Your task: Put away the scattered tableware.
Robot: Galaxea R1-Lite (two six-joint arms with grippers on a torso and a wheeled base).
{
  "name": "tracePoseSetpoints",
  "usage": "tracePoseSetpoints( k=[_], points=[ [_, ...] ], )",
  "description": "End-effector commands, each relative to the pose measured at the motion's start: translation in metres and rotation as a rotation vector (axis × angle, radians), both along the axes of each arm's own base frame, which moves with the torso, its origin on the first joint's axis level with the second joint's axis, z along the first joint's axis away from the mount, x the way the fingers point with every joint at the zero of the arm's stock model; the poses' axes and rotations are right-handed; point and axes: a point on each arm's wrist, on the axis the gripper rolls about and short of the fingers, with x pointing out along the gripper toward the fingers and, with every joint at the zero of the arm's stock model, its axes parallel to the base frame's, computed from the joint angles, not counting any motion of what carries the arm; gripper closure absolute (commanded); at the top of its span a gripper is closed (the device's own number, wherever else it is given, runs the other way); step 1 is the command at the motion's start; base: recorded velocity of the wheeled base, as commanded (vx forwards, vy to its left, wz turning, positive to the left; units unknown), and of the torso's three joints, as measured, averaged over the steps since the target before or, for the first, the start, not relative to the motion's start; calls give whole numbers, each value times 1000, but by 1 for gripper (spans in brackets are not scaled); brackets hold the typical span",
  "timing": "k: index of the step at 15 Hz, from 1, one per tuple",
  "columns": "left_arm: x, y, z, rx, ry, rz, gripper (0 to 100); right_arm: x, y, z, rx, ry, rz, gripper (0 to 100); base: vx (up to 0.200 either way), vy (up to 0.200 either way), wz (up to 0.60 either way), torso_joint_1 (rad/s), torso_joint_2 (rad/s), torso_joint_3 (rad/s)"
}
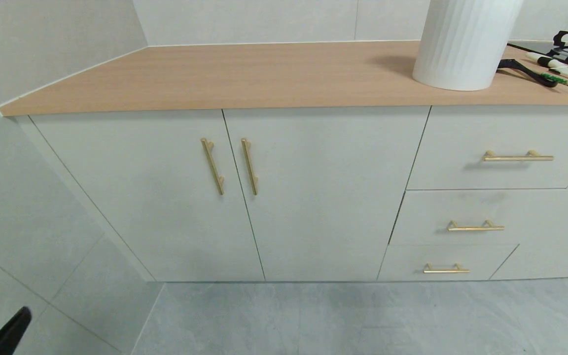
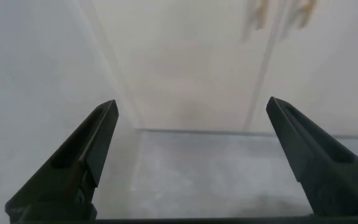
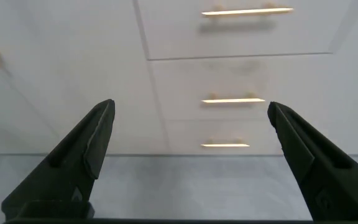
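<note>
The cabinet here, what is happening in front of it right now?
Nothing is being handled yet. The left gripper is open and empty, facing the closed double doors; the right gripper, also open and empty, faces the three shut drawers. The utensils lie on the countertop beside a white ribbed container.

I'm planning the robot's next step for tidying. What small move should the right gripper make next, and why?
Probably ease the right gripper forward to the middle drawer handle. It lies straight ahead between the open fingers, all three drawers are shut, and the utensils lie on the countertop, so storage likely needs opening first.
</note>
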Motion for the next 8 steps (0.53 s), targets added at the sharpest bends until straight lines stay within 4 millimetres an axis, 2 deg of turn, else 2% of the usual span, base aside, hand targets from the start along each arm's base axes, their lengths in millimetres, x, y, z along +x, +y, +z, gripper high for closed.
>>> tracePoseSetpoints(
  k=[1,6,7,8],
  points=[
    [-60,15,-17,25,-181,99,0,-60,-14,-22,-42,-133,-85,0,0,0,0,0,0,0],
    [-61,11,-25,17,-170,218,0,-57,-10,-40,-41,-91,-216,0,0,0,0,0,0,0],
    [-68,8,-35,24,-205,280,0,-65,-7,-51,-43,-139,-272,0,0,0,0,0,0,0],
    [-68,7,-45,32,-188,282,0,-59,-7,-66,-48,-90,-263,0,0,0,0,0,0,0]
  ],
)
